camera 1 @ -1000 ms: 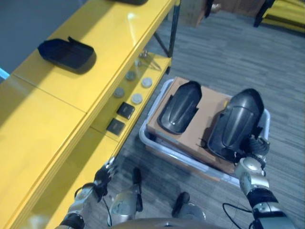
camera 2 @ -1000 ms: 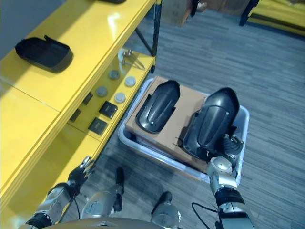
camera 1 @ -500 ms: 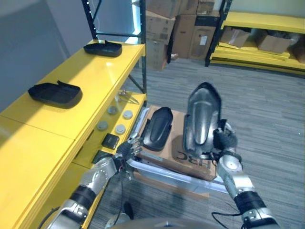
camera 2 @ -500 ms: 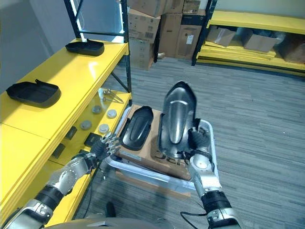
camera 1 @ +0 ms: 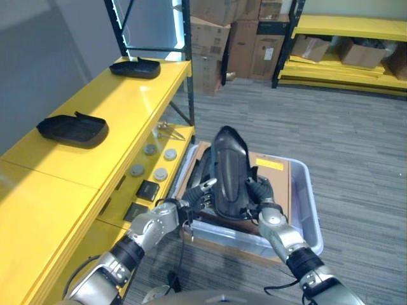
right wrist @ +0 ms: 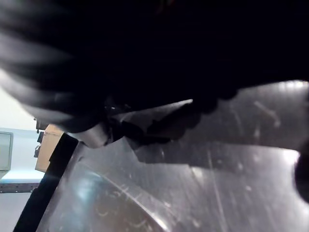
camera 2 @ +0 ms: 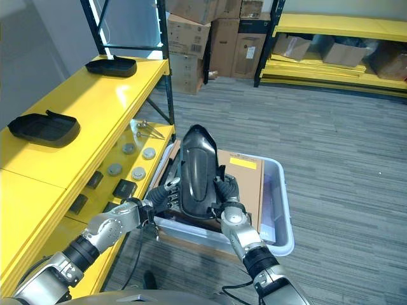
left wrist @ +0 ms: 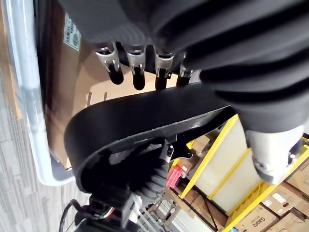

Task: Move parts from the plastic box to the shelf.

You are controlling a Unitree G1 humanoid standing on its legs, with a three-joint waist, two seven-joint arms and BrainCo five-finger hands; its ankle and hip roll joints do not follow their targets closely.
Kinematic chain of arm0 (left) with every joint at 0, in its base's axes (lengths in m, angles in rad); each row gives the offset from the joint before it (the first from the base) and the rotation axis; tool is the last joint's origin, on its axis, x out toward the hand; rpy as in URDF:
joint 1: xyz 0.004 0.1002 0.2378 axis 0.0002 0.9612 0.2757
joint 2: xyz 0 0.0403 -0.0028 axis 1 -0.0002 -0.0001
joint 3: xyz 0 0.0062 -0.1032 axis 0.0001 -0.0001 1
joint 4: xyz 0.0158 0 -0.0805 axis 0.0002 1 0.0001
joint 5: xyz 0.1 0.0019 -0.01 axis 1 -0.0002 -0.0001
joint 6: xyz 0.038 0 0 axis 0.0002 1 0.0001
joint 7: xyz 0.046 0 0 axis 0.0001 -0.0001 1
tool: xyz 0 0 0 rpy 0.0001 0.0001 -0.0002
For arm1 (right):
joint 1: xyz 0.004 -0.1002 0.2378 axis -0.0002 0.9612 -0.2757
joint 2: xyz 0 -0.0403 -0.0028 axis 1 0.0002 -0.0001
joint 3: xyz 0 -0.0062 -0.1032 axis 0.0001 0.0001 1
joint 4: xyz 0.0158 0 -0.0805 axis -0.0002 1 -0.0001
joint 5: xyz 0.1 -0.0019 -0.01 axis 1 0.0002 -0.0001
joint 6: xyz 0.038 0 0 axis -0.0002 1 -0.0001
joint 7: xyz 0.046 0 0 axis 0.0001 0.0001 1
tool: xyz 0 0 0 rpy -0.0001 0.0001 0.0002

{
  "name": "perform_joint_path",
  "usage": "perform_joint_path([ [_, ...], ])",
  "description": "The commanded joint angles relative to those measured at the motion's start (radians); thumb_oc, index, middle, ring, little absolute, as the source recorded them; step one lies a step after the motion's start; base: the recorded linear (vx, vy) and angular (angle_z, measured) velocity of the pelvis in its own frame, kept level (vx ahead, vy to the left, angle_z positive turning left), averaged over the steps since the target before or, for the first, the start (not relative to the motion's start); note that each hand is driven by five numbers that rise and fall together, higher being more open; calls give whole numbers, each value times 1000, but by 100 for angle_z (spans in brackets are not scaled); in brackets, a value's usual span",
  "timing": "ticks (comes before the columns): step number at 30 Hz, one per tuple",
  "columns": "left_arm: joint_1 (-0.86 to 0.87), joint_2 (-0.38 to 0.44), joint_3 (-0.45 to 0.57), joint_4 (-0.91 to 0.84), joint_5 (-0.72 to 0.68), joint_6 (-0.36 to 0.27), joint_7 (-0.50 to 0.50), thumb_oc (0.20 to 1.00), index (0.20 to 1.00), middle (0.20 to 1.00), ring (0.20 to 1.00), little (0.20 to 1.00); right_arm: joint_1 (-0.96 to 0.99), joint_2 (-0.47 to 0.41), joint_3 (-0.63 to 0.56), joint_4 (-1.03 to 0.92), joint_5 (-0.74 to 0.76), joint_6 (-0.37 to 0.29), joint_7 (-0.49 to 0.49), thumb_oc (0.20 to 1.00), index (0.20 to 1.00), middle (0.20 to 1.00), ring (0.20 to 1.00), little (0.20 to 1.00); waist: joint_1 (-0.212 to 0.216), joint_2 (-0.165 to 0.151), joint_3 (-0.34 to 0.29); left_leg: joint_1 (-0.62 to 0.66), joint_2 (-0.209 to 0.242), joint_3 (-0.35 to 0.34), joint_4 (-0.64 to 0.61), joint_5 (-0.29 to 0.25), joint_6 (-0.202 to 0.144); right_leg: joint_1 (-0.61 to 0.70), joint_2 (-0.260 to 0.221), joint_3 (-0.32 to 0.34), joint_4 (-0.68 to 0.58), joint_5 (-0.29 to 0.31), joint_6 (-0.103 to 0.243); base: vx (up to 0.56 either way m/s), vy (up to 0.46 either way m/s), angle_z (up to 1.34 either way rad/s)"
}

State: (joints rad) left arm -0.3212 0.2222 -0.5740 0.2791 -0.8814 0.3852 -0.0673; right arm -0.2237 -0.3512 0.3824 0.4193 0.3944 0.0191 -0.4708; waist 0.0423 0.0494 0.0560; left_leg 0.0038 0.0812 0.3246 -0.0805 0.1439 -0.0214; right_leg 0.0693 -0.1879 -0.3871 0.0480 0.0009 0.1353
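Observation:
A long glossy black part [camera 1: 230,170] stands upright over the plastic box [camera 1: 310,219], its nose up. My right hand [camera 1: 266,204] is shut on its lower right edge; the right wrist view has the part's shiny surface [right wrist: 207,169] close up. My left hand [camera 1: 189,202] reaches in from the left with straight fingers [left wrist: 137,77] touching the part's rim [left wrist: 145,116]. A second black part [camera 1: 201,166] lies on the cardboard [camera 1: 273,173] in the box, mostly hidden behind the held one. Two more black parts [camera 1: 71,128] [camera 1: 135,66] rest on the yellow shelf top [camera 1: 121,101].
The shelf's lower level [camera 2: 147,146] holds round discs [camera 2: 130,162], small black squares [camera 2: 124,187] and a metal tool [camera 2: 147,129]. A black shelf post [camera 2: 166,76] stands at the far corner. Cardboard boxes [camera 2: 210,32] and more yellow racking [camera 2: 343,28] line the back wall.
The right hand has carried the upright part left and higher, over the box's left side. The left hand has risen from the box rim to touch the part. The camera shifted slightly.

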Motion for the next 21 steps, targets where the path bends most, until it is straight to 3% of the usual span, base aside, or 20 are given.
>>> perform_joint_path([
  [1, -108, -50, -50, 24, -30, -12, -2, 1000, 1000, 1000, 1000, 1000, -137, 49, 17, 28, 3, -41, -13, 200, 200, 200, 200, 200, 22, -45, -31, 29, 19, -1, -1, -101, -8, -24, -43, -24, -88, 67, 53, 0, 0, 0],
  [5, -111, -66, -68, 30, -59, -21, -3, 1000, 1000, 1000, 1000, 1000, -154, 59, 42, 29, 0, 4, -7, 200, 200, 200, 200, 200, 19, -44, -36, 32, 20, 0, -1, -101, -9, -22, -41, -21, -92, 67, 52, 0, 0, 0],
  [17, -113, -88, -122, 8, -35, -40, 6, 1000, 1000, 1000, 1000, 1000, -168, 84, 118, 38, -43, 50, 62, 200, 200, 200, 200, 200, 18, -43, -41, 30, 19, -3, -1, -96, -14, -17, -33, -20, -103, 71, 48, 3, 2, -3],
  [18, -112, -89, -124, 6, -28, -39, 11, 815, 815, 815, 815, 815, -168, 86, 122, 34, -49, 55, 65, 200, 200, 200, 200, 200, 18, -43, -41, 30, 19, -2, -1, -96, -14, -17, -33, -21, -104, 71, 48, 0, 0, 0],
  [19, -111, -90, -124, 5, -15, -39, 18, 580, 580, 580, 580, 580, -169, 88, 127, 30, -52, 58, 65, 200, 200, 200, 200, 200, 17, -42, -40, 30, 20, -1, -1, -95, -14, -17, -32, -20, -104, 71, 48, 0, 0, 0],
  [20, -110, -89, -126, 8, -8, -46, 18, 429, 429, 429, 429, 429, -169, 90, 130, 27, -52, 61, 63, 200, 200, 200, 200, 200, 17, -42, -40, 30, 20, -1, -1, -95, -15, -17, -32, -20, -104, 71, 48, 0, 0, 0],
  [21, -108, -87, -128, 9, 0, -55, 19, 200, 200, 200, 200, 200, -169, 91, 134, 24, -49, 64, 60, 200, 200, 200, 200, 200, 17, -42, -40, 30, 19, -1, -1, -95, -15, -16, -32, -21, -104, 70, 48, 0, 0, 0],
])
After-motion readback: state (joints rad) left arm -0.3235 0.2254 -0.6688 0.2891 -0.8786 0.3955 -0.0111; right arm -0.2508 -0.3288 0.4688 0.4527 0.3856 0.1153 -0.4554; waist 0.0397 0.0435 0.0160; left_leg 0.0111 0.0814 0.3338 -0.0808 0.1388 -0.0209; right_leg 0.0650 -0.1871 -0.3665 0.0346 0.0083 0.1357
